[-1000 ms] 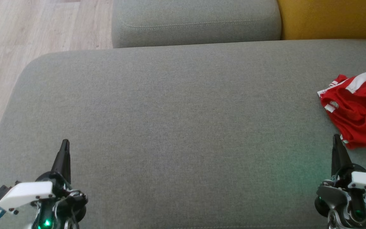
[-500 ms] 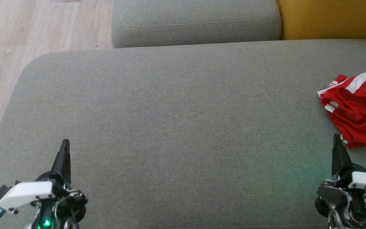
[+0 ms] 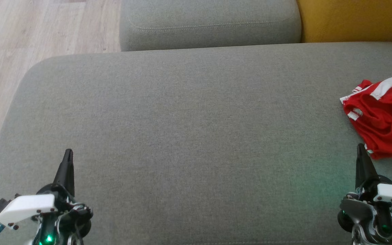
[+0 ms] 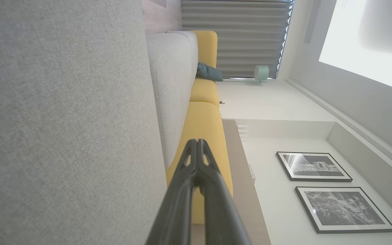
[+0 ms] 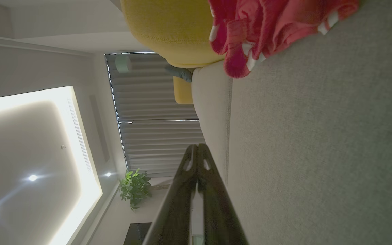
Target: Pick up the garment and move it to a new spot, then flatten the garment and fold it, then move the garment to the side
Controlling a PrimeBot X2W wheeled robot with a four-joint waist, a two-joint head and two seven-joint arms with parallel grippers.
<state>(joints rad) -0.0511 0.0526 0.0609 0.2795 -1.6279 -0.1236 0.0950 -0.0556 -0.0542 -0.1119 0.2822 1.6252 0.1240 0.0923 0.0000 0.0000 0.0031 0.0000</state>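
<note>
At the lower left of the head view you have the left claw (image 3: 68, 152). Its two dark fingers are pressed together into a single point and hold nothing. The left wrist view confirms it: the tips touch, with the grey seat cushion (image 3: 189, 136) running down the left side of that frame. At the lower right sits the right claw (image 3: 361, 147), likewise closed and empty. Both claws point up the frame across the cushion.

Your garment (image 3: 385, 115), red with white trim, lies crumpled on the seat cushion at the right edge of the head view. It is just beyond the right claw's tips and a little to their right. In the right wrist view it bunches at the top of the frame, and bare grey fabric separates it from the closed fingers, so the two are apart.

Past the seat cushion, a second grey cushion (image 3: 209, 23) sits at the upper middle, a yellow cushion (image 3: 352, 20) at the upper right, and pale wooden floor (image 3: 39, 37) at the upper left. Farthest off, the left wrist view picks up a teal pillow (image 4: 209, 72), slatted blinds (image 4: 240, 34) and two framed pictures (image 4: 313, 166) on the wall. The right wrist view shows a potted plant (image 5: 134, 187) at its lower left.
</note>
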